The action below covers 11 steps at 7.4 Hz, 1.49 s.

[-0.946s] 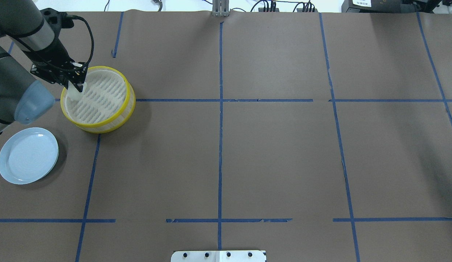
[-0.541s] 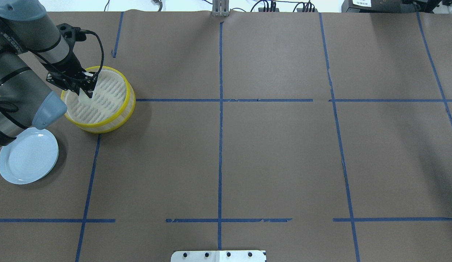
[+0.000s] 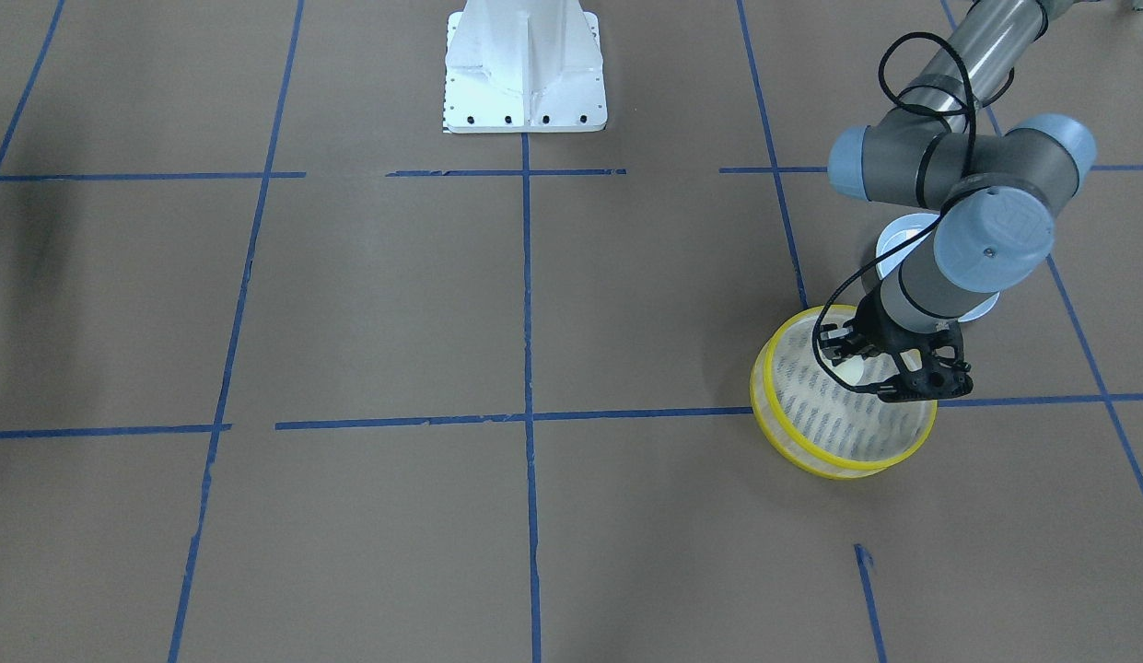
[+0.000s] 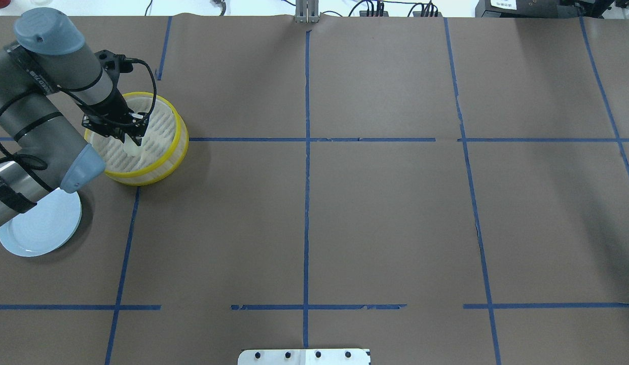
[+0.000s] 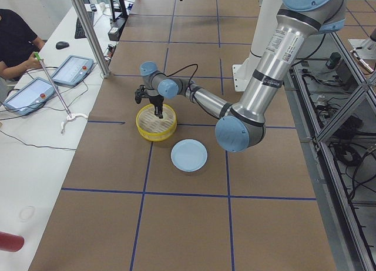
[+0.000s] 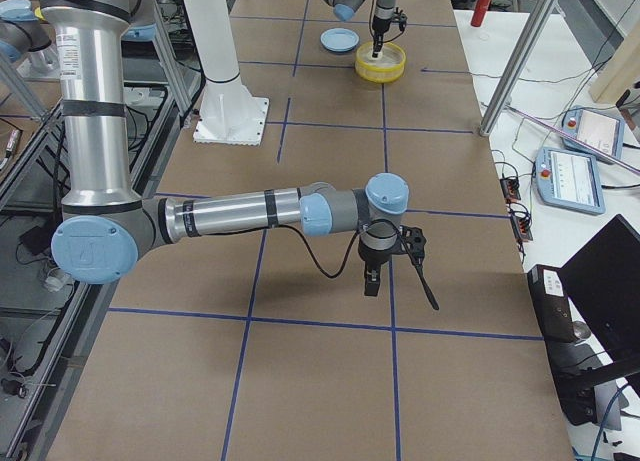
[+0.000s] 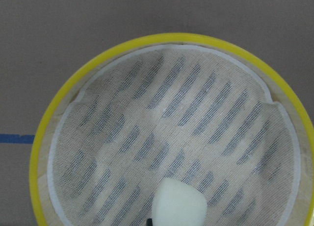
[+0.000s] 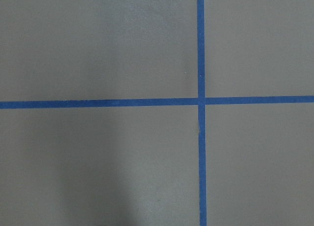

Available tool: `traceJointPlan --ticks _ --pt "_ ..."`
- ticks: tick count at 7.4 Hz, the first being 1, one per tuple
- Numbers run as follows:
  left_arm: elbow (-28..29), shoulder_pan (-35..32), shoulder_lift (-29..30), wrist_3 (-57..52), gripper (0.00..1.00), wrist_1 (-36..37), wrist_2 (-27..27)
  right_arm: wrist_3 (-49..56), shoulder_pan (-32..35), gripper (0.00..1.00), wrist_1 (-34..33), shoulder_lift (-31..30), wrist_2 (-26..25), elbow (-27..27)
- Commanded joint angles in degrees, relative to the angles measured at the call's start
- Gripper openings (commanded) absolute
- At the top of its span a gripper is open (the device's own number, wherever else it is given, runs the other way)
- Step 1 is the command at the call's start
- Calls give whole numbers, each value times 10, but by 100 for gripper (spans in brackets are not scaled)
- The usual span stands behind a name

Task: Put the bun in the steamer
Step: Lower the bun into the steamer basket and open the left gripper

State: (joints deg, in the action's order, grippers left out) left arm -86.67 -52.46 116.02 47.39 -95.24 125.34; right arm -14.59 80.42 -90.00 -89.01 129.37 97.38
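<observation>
Exterior right alone shows right end effector (image 6: pixel 376 280) — unclear; left end effector (image 4: pixel 135 141) grips bun (image 7: pixel 179 204).

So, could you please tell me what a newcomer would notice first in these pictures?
The bright yellow-rimmed steamer stands out on the left of the brown table in the overhead view. The left gripper hangs over its slotted floor, holding the small white bun. Nearer the robot lies a pale blue plate, partly hidden under the arm.
</observation>
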Motion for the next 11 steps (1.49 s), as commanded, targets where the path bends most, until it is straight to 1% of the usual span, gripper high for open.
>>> traceJointPlan --ticks 1,2,3,4,5,6,7,8,9,10,11 --pt "12 5 -1 12 31 -21 -1 0 0 100 0 0 0 0" --pt "12 5 -1 11 32 -21 -2 0 0 100 0 0 0 0" --pt "12 5 -1 11 63 -21 -22 0 0 100 0 0 0 0" --pt "11 5 -1 10 100 -21 -26 0 0 100 0 0 0 0" --pt "7 4 -1 12 100 -21 -27 0 0 100 0 0 0 0" --pt "-9 1 -2 14 100 -21 -29 0 0 100 0 0 0 0" --pt "-34 -4 -2 16 100 -17 -30 0 0 100 0 0 0 0" --pt "-83 -7 -22 16 100 -8 -26 0 0 100 0 0 0 0" --pt "-151 -8 -34 16 100 45 -25 0 0 100 0 0 0 0" --pt "-194 -14 -33 16 100 98 -25 0 0 100 0 0 0 0" --pt "-212 -39 -30 14 100 122 -25 0 0 100 0 0 0 0"
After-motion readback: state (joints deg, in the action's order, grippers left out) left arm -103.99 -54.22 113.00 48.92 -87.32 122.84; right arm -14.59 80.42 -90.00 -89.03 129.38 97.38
